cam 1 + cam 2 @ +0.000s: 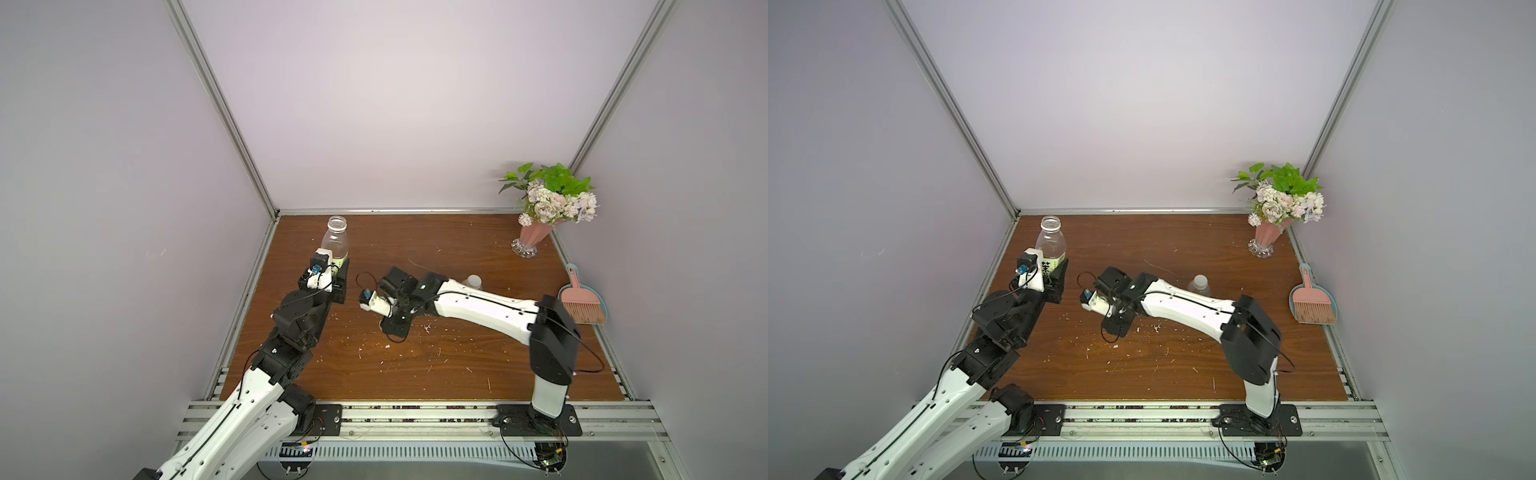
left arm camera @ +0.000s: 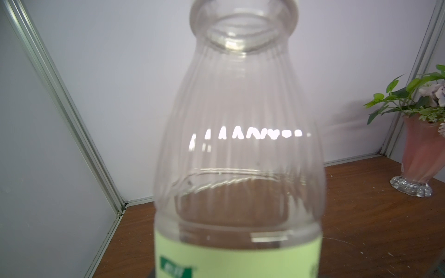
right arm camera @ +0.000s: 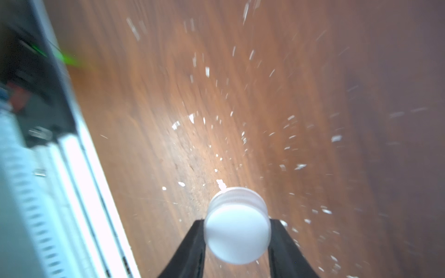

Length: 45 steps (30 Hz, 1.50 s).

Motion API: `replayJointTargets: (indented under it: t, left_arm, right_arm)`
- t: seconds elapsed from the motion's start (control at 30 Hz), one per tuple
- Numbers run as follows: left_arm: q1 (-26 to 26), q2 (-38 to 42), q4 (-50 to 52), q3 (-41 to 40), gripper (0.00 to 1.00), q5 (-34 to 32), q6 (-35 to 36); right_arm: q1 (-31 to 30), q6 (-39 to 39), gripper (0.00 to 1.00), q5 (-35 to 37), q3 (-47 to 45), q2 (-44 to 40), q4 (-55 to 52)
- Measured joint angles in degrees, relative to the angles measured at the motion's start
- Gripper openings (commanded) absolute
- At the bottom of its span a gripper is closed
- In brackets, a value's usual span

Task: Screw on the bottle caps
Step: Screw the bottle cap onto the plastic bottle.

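Observation:
A clear bottle (image 1: 334,240) (image 1: 1051,243) with a yellow-green label (image 2: 238,255) is held upright in the air at the left, its neck open and uncapped. My left gripper (image 1: 337,271) (image 1: 1056,272) is shut on its labelled lower body; its jaws are hidden in the left wrist view, where the bottle (image 2: 238,144) fills the frame. My right gripper (image 3: 238,222) is shut on a white bottle cap (image 3: 237,231), one black finger (image 3: 192,245) on each side, above the crumb-strewn wood. In both top views this gripper (image 1: 395,327) (image 1: 1115,328) hangs mid-table and hides the cap. A second bottle (image 1: 473,281) (image 1: 1198,284) peeks from behind the right forearm.
A pink vase of flowers (image 1: 534,237) stands at the back right. A pink dustpan with brush (image 1: 582,301) lies by the right wall. White crumbs (image 1: 415,349) dot the wooden table (image 1: 415,249). Walls close three sides, and an aluminium rail (image 1: 415,415) runs along the front.

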<state>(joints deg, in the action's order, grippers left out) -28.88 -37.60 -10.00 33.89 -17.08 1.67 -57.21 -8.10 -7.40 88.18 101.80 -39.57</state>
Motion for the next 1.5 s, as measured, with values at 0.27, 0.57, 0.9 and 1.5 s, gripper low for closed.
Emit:
replayJointTargets:
  t: [0.27,0.57,0.9,1.5]
  left_arm:
    - [0.0,-2.4,0.9,0.2,0.51,9.5,0.7]
    - [-0.6,-9.1,6.7,3.8,0.51,27.2,4.4]
    - [-5.1,-9.2,12.9,6.3,0.54,40.5,10.0]
    - [-8.6,-10.6,20.5,6.4,0.54,45.4,15.7]
  right_arm:
    - [12.9,0.3,0.18,-6.8,-0.2,-16.0,0.8]
    - [17.2,-1.4,0.20,-13.0,-0.9,-25.0,-0.3]
    - [22.0,-3.7,0.20,-21.9,-2.2,-31.6,-1.3]
    - [22.1,-10.2,0.21,-34.4,0.9,-31.5,-8.8]
